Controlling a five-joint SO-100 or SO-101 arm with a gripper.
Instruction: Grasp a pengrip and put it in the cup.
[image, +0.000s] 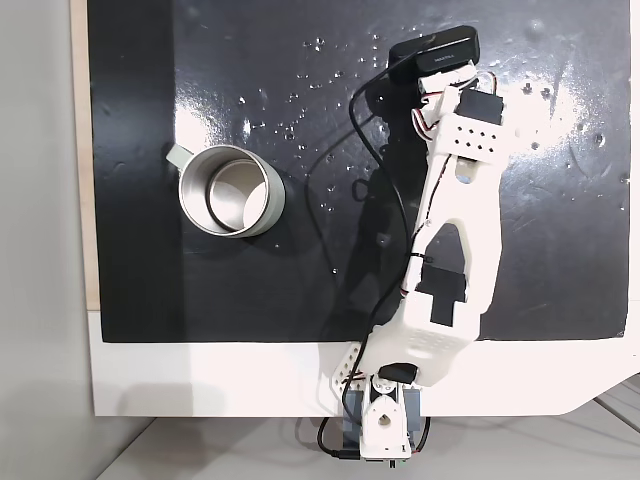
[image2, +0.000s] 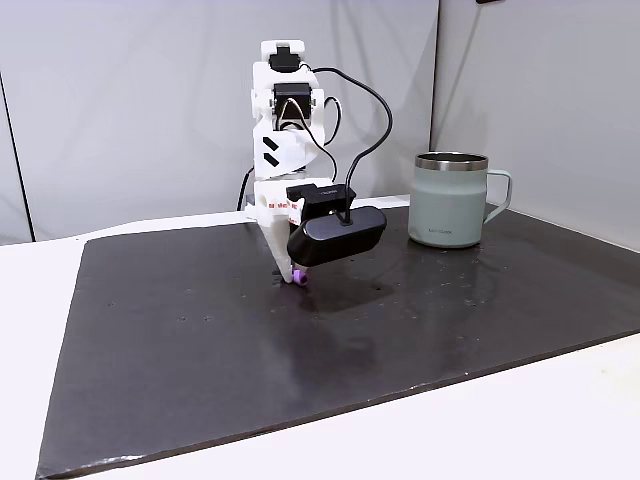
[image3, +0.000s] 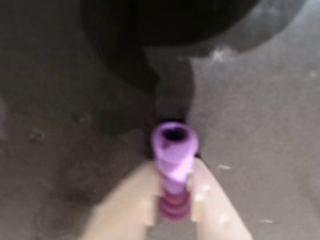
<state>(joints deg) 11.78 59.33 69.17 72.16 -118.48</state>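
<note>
Gripper (image3: 175, 200) is clenched on the pengrip (image3: 174, 160): in the wrist view both fingers press its sides, hollow end sticking out past the tips. In a fixed view the pengrip (image2: 298, 276) shows as a purple speck at the fingertips, down at the black mat (image2: 200, 340), roughly mid-mat; touching it or just clear, can't tell. Cup (image2: 452, 200) stands upright near the mat's far right corner in that view, well apart from the gripper, mouth open upward. Gripping it low on the body probably keeps the soft piece from squirting out. Judgement: grasp made, lift and carry to the cup (image: 230, 190) not yet done.
</note>
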